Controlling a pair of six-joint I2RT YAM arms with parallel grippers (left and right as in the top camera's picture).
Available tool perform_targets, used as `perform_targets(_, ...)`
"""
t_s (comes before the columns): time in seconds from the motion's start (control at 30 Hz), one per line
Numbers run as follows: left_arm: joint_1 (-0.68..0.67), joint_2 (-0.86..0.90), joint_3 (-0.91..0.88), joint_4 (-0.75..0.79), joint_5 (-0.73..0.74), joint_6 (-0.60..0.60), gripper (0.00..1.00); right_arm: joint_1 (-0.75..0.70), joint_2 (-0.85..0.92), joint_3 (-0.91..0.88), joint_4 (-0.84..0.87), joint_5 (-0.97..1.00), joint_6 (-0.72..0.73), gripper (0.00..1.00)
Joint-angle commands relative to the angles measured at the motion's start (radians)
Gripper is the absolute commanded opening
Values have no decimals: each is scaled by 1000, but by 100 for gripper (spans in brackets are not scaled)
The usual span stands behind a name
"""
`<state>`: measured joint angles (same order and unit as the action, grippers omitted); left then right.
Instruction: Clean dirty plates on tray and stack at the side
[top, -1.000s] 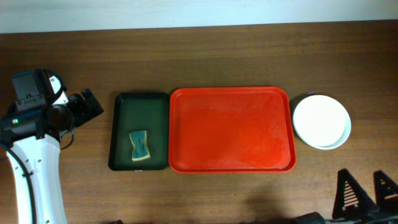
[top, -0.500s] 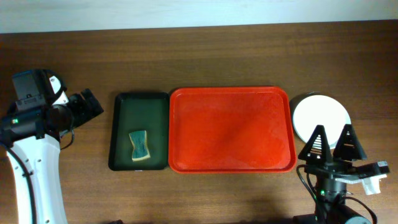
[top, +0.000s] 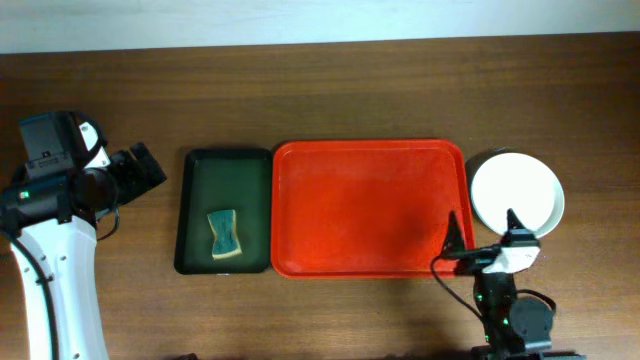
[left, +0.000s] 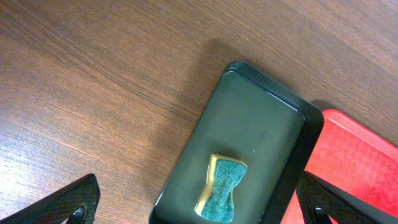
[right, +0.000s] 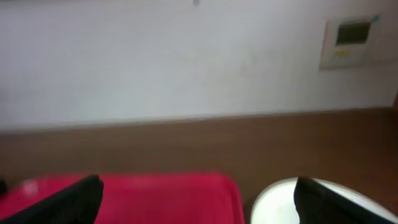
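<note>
Red tray (top: 370, 205), plastic, rectangular with rounded corners and a raised rim: lies mid-desk on the brown wooden desk (top: 330, 90), long side running left to right. Plates (top: 517, 193): one stack on the desk just off the red tray's right short edge, close beside it and not on it. The top one is white, and a pale edge of another shows beneath at the near right. How many are in the stack cannot be told. Green tray (top: 225, 175), dark, smaller and narrower: set alongside the red tray's left short edge, the rims touching or nearly so. Sponge (top: 225, 235), green with a yellow layer, waisted: lies flat in the green tray, toward the end level with the red tray's near long edge. Left hand (top: 148, 168): over the desk well left of the red tray, beyond the green tray, fingers spread wide and holding nothing. Its wrist camera looks down on the green tray, the sponge and one corner of the red tray. Right hand (top: 485, 240): at the red tray's near right corner, between that corner and the plates, fingers spread apart and empty. Right wrist view, blurred: red tray low left, plates low right, pale wall (right: 186, 56) behind, bearing a small panel (right: 351, 37).
</note>
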<state>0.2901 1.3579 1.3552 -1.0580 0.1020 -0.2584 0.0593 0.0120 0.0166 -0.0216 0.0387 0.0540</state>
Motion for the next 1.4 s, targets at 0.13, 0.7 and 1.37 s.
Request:
perform_targets(0.13, 3, 2, 8, 2, 10, -10, 99, -8, -8, -11, -61, -30, -106, 98)
perform_targets(0.7, 3, 2, 8, 2, 10, -10, 99, -8, -6, -11, -61, -31, -106, 98)
perform_targets(1.37, -132, -773, 7, -45, -16, -10, 99, -8, -6, -11, -61, -31, -106, 99)
